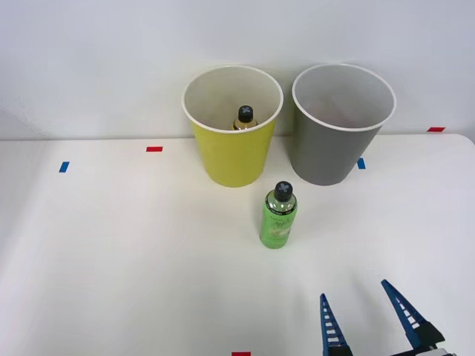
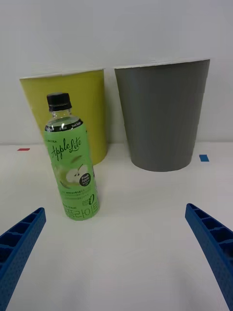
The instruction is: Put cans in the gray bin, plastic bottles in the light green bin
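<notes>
Standing on the white desk [image 1: 111,259]: two bins, light green bin [image 1: 231,159] and gray bin [image 1: 330,152], side by side. Two plastic bottles: yellow bottle [image 1: 244,119] inside the light green bin, green bottle [image 1: 278,216] upright just before both. Right tool [image 1: 364,315] spread wide, empty, near the green bottle. Advance, centre fingers about the body, close squarely.

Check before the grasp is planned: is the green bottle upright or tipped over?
Upright. The green bottle stands on its base on the table, black cap on top, in front of the light green bin.
</notes>
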{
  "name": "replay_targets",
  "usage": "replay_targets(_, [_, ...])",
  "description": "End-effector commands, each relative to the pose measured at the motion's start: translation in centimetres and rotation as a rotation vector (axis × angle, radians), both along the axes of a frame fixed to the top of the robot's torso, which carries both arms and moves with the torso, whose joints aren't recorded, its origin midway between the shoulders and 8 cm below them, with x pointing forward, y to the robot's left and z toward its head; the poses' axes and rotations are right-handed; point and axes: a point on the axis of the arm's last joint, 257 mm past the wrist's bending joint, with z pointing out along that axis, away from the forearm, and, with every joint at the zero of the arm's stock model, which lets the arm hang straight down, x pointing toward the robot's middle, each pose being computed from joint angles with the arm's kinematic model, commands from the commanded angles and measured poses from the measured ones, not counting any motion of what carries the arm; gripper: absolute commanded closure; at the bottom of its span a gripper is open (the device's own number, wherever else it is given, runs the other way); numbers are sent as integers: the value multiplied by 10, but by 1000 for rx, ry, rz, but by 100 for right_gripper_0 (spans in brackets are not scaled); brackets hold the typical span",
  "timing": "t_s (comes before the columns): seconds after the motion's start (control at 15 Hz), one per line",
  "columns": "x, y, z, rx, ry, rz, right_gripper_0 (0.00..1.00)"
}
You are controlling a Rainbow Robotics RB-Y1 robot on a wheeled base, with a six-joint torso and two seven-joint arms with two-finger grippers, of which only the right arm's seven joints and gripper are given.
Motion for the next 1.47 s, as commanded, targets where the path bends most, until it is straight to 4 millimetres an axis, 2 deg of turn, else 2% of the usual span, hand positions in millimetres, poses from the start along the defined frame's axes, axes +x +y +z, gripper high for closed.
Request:
replay_targets(0.07, [-5,5,-2,-12,4,9,0])
replay_targets(0.2, [-11,-3,-10,1,10,-8,0])
replay_targets(0.4, [-18,-4,-20,-8,11,-13,0])
replay_targets(1.47, [-23,-9,-22,-43,8,-41,0])
